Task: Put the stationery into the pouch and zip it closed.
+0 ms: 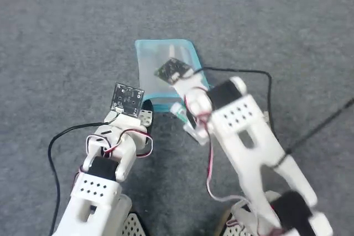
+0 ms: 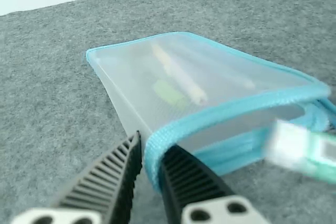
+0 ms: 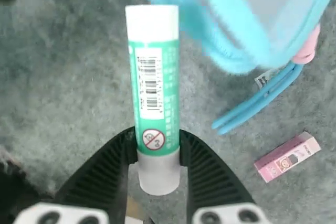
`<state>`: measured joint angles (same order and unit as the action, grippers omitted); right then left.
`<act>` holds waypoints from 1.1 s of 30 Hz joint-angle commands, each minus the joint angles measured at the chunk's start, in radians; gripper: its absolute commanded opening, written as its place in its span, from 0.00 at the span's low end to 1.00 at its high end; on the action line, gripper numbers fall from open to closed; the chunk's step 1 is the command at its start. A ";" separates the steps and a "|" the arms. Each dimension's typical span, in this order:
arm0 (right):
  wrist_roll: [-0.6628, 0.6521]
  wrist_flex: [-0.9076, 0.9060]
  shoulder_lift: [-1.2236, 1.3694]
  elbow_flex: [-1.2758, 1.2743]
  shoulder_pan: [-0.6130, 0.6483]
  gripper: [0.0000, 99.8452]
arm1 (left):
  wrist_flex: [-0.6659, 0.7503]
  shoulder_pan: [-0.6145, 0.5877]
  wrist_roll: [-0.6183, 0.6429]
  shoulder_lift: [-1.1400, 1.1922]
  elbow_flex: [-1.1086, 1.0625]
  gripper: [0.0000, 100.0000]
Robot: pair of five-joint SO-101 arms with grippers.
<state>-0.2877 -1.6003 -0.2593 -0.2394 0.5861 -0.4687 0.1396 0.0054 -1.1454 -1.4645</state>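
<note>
The translucent pouch (image 1: 166,70) with cyan trim has its near end held up off the grey mat, its opening facing the arms. A pencil (image 2: 178,74) and a green item (image 2: 169,92) show through its wall. My left gripper (image 2: 149,146) is shut on the cyan zipper edge (image 2: 220,111) at the pouch's near corner, also seen from above (image 1: 146,113). My right gripper (image 3: 157,141) is shut on the base of a green-and-white glue stick (image 3: 152,77), held just in front of the pouch mouth (image 1: 180,111). The glue stick (image 2: 302,150) sits beside the opening.
A small pink eraser box (image 3: 287,157) lies on the mat near the pouch's blue loop strap (image 3: 257,106) and pink zipper pull (image 3: 306,51). The grey mat (image 1: 287,42) stretches around the pouch, bounded by a white edge at the far side.
</note>
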 commanded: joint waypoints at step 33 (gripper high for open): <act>0.137 -0.022 0.415 0.413 -0.140 0.01 | -0.038 0.176 -0.126 -0.031 0.056 0.01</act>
<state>-0.1511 -1.6280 0.1749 0.1059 0.3851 -0.5040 0.3069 -0.1036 -1.1454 -1.4615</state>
